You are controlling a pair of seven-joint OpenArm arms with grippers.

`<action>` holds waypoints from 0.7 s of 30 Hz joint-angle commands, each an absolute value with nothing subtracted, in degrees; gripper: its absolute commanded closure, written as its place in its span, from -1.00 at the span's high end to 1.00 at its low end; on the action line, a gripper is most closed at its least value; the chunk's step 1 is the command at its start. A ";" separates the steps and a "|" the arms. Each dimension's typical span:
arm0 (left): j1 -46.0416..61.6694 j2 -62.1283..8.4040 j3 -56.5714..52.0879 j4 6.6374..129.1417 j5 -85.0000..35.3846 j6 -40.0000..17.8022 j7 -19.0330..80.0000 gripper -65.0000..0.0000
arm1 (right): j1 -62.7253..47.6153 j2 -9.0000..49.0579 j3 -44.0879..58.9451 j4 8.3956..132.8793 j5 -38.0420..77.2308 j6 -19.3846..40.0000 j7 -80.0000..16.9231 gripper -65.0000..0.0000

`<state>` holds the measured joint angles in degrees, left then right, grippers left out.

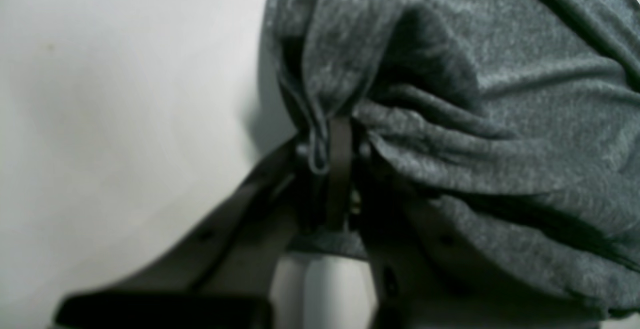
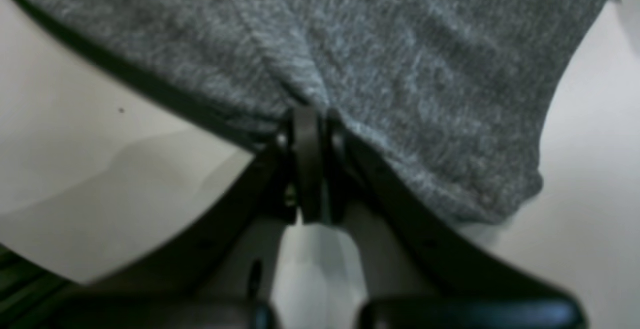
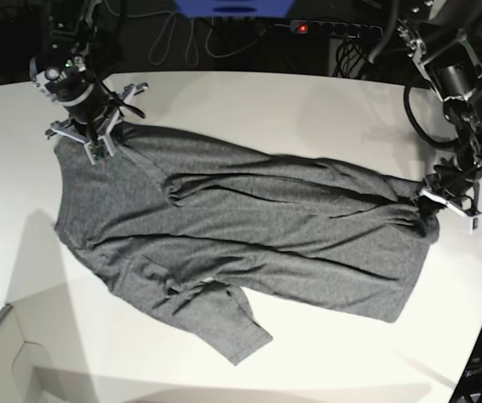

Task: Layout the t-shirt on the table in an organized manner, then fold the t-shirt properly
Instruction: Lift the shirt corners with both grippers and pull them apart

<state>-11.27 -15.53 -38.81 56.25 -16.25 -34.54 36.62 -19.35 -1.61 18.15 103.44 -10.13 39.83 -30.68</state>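
- While both hands are clamped on cloth, the step to do well is, I judge, the spreading pull: the left hand (image 1: 332,141) pinches a bunched fold of the shirt (image 3: 249,243), and the right hand (image 2: 310,119) is closed on its edge.
- In the base view the shirt lies across the middle of the white bench (image 3: 249,105), running from the upper left of the frame to the middle right, one hand at each end.
- Creases run along its length and one sleeve is folded over at the lower centre, so it is not yet flat.
- Draw the two ends apart evenly and low over the bench, so the body goes taut without dragging.
- Keep tension gentle: the knit looks stretchy, and a thin pinch could slip.
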 commanded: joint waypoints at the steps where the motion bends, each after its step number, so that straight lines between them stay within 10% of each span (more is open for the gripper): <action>1: -12.18 -17.01 -38.90 57.10 -16.31 -34.51 36.35 -1.00 | -18.24 -1.27 18.42 104.22 -9.63 40.00 -29.85 -1.00; 21: -12.09 -17.36 -38.90 57.10 -16.31 -34.51 36.35 -1.00 | -9.89 3.74 17.89 104.22 -9.63 40.00 -34.59 -1.00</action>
<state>-11.16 -16.21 -38.81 56.25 -16.14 -34.54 37.01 -10.37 3.29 17.82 103.33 -10.07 40.03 -35.40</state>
